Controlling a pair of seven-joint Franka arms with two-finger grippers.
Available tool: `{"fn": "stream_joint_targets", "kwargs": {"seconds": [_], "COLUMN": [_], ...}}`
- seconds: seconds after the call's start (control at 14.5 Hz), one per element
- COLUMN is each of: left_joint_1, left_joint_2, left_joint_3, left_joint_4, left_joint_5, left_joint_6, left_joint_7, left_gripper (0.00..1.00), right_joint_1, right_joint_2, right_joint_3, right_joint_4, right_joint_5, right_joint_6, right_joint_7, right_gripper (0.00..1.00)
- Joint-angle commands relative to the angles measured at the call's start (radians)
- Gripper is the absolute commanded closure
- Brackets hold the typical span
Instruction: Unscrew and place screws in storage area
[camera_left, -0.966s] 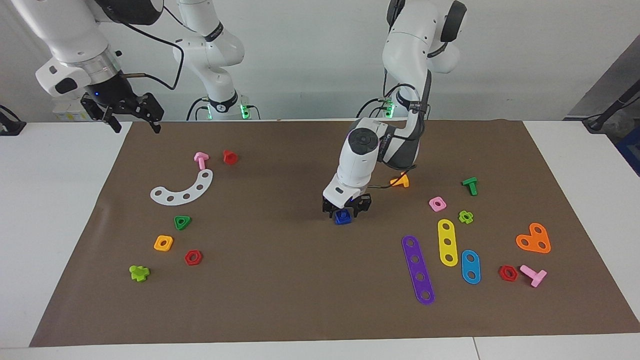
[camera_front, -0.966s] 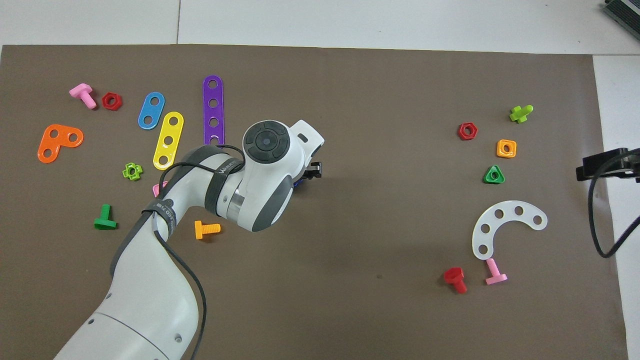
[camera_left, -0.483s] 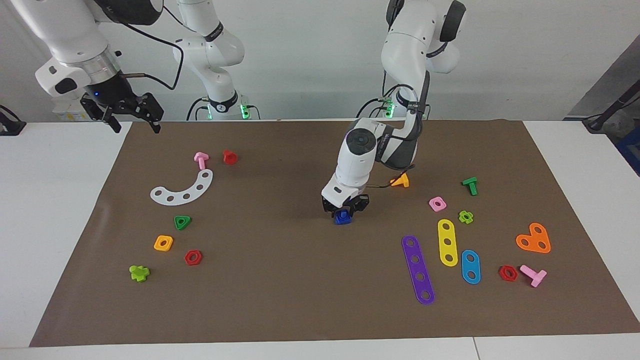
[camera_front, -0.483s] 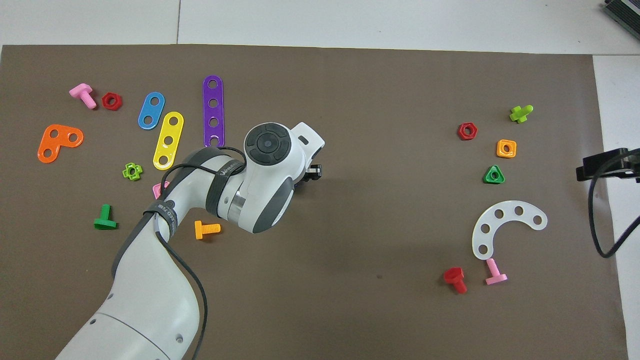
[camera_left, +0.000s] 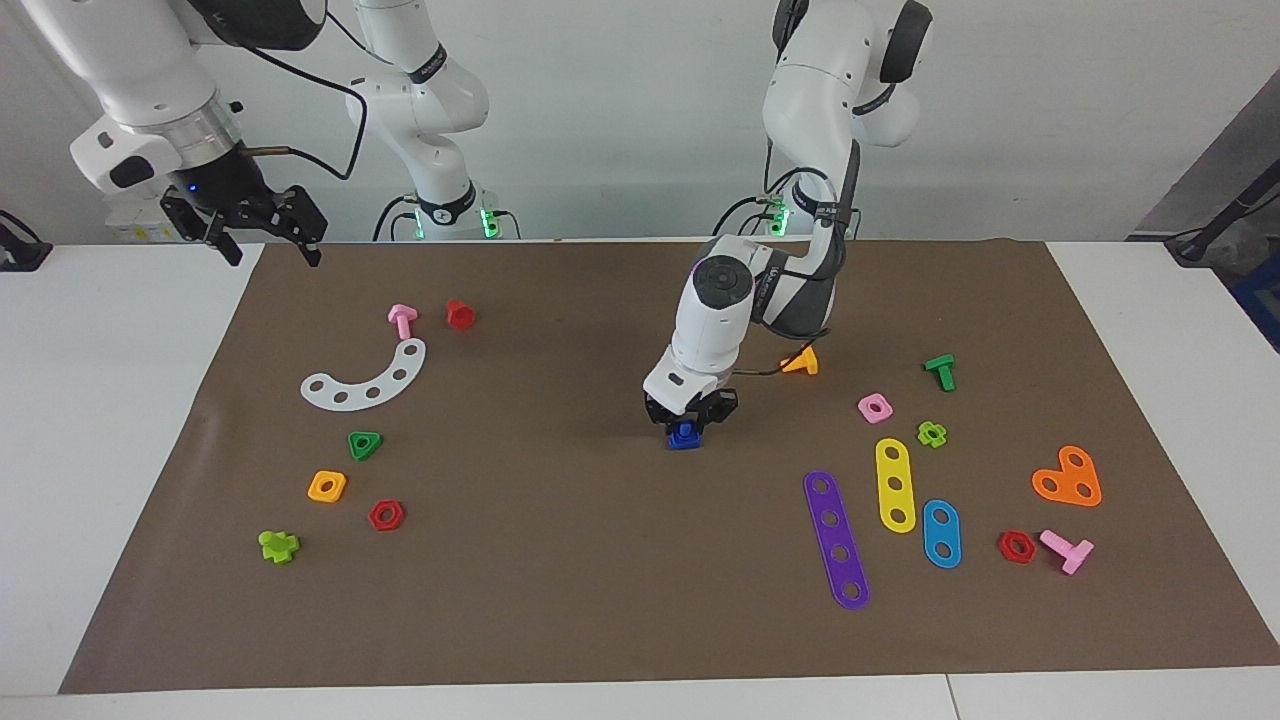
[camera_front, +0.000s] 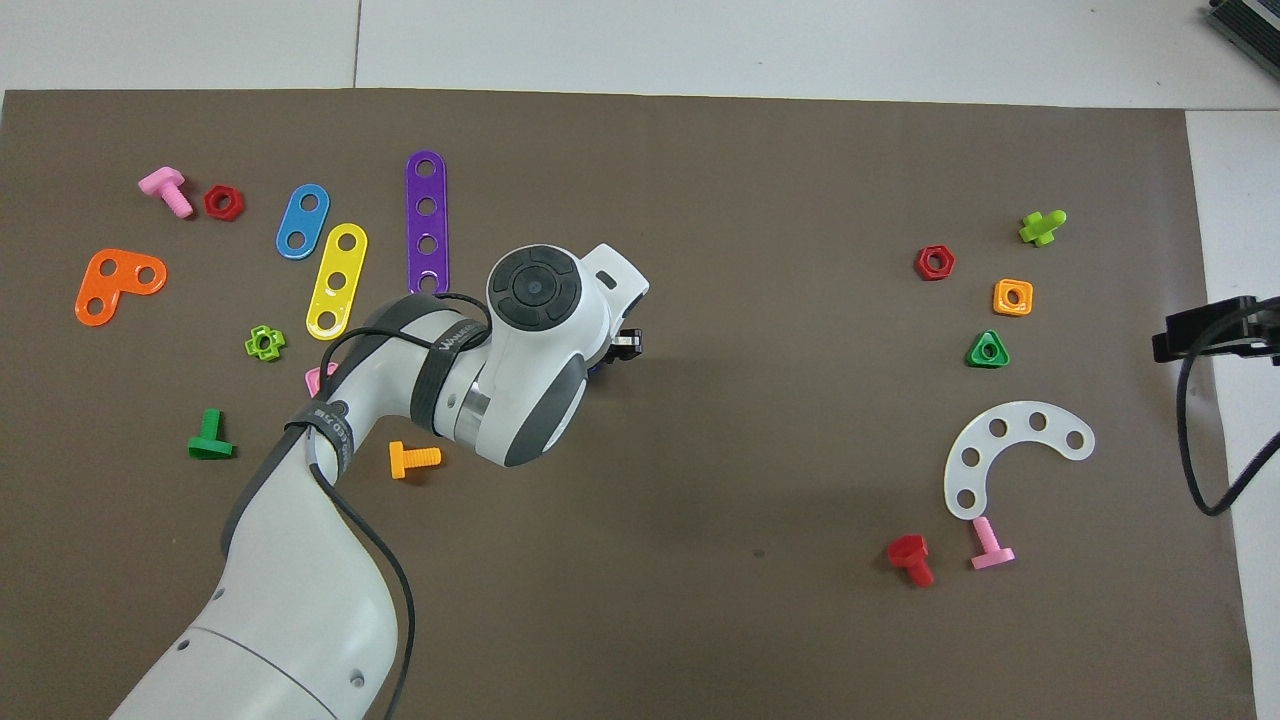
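Observation:
A small blue screw (camera_left: 685, 433) stands at the middle of the brown mat. My left gripper (camera_left: 688, 422) points down onto it, fingertips shut on its top. From overhead the left wrist covers it, leaving a blue sliver (camera_front: 594, 368). The storage area (camera_left: 365, 378) is the stretch of mat at the right arm's end around the white curved strip (camera_front: 1010, 455), the green triangular nut (camera_left: 365, 444), the orange square nut (camera_left: 327, 486) and the red hexagonal nut (camera_left: 386, 515). My right gripper (camera_left: 268, 248) waits open over the mat's edge at that end.
A pink screw (camera_left: 402, 320), a red screw (camera_left: 459, 314) and a lime screw (camera_left: 279, 546) lie near the strip. At the left arm's end lie an orange screw (camera_left: 801, 361), purple (camera_left: 836, 539), yellow (camera_left: 895, 484) and blue bars (camera_left: 941, 533), and an orange plate (camera_left: 1068, 478).
The left gripper's fingers have closed in on the blue screw, and the hand has shifted slightly over it. The right arm has not moved.

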Motion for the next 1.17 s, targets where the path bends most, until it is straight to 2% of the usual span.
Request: {"fn": "stream_joint_targets", "kwargs": {"seconds": [0.0,0.14,0.34,0.62,0.76,0.9,1.1], "left_joint_1": [-0.015,-0.012,-0.001,0.002,0.03,0.105,0.195], "left_joint_2": [-0.027,-0.025,-0.019,0.011,0.01,-0.022,-0.102], "left_joint_3": [0.015,0.015,0.015,0.018,0.028,0.028,0.026], "left_joint_4": [-0.035,-0.018,0.058,0.182,0.236,0.236,0.163], "left_joint_5": [-0.006,-0.008,-0.02,-0.06,-0.072,-0.071,-0.072], "left_joint_6": [0.008,-0.017,-0.077,-0.23,-0.305,-0.325,-0.356], "left_joint_7": [0.004,0.004,0.004,0.001,0.004,0.015,0.114], "left_gripper": [0.8,0.86,0.91,0.95,0.98,1.0,1.0], "right_joint_1": [-0.008,0.0,0.0,0.006,0.038,0.058,0.059], "right_joint_2": [0.0,0.0,0.0,-0.002,0.001,0.003,0.009], "right_joint_3": [0.002,0.004,0.004,0.011,0.015,0.015,0.016], "right_joint_4": [0.001,0.001,0.001,0.0,0.001,0.007,0.003], "right_joint_5": [0.003,0.003,0.0,0.0,0.0,0.0,0.0], "right_joint_6": [0.011,0.014,0.013,0.014,0.005,-0.009,0.032], "right_joint_7": [-0.007,0.004,0.009,0.019,0.093,0.114,0.115], "right_gripper": [0.0,0.0,0.0,0.0,0.0,0.0,0.0]}}
